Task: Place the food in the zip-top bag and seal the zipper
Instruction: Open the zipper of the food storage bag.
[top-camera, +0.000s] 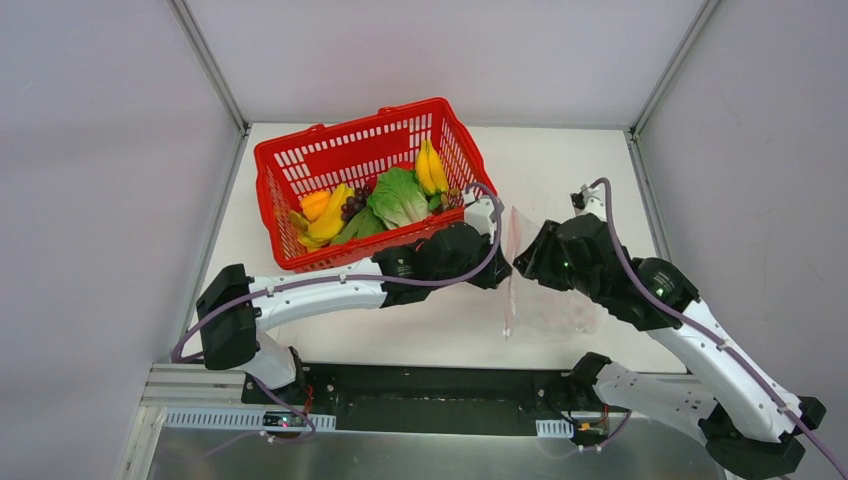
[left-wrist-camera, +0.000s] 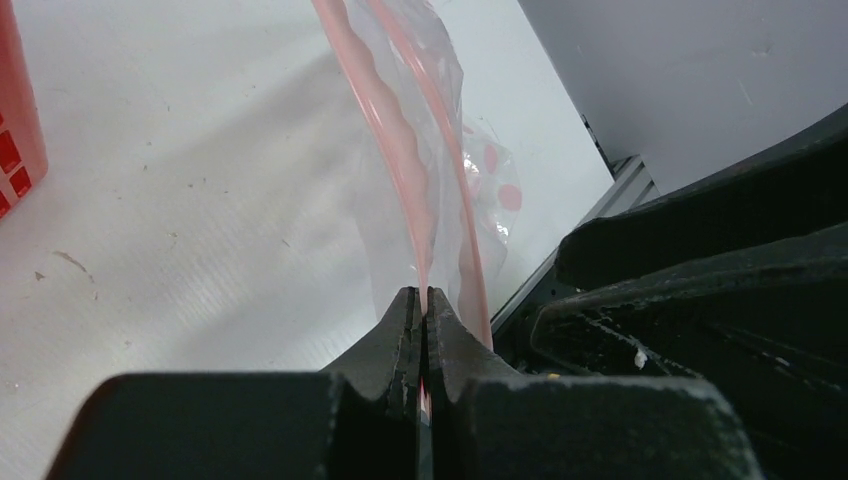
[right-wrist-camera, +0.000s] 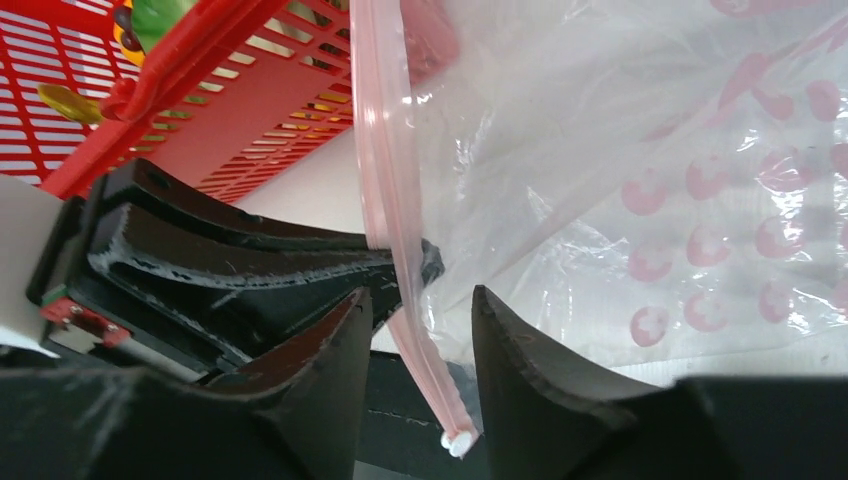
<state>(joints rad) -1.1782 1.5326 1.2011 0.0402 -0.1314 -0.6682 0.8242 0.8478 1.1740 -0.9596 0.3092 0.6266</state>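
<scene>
Pinching the zipper (left-wrist-camera: 395, 150) shut-tight in my left gripper (left-wrist-camera: 424, 300), with my right gripper (right-wrist-camera: 420, 300) parted just short of it.

My left jaws are pressed together on the pink strip at the mouth of the zip-top bag (top-camera: 545, 300). My right jaws stand partway apart: the strip hangs down just beyond their tips, so they hold nothing. My two grippers meet tip to tip over the table (top-camera: 430, 335), just off the near right corner of the red basket (top-camera: 300, 160). The bag's clear, pink-spotted body trails away under my right arm; how much of it rests on the table I cannot tell. The food lies in the basket: lettuce (top-camera: 398, 197), bananas (top-camera: 430, 167) and grapes (top-camera: 355, 203) among it.
</scene>
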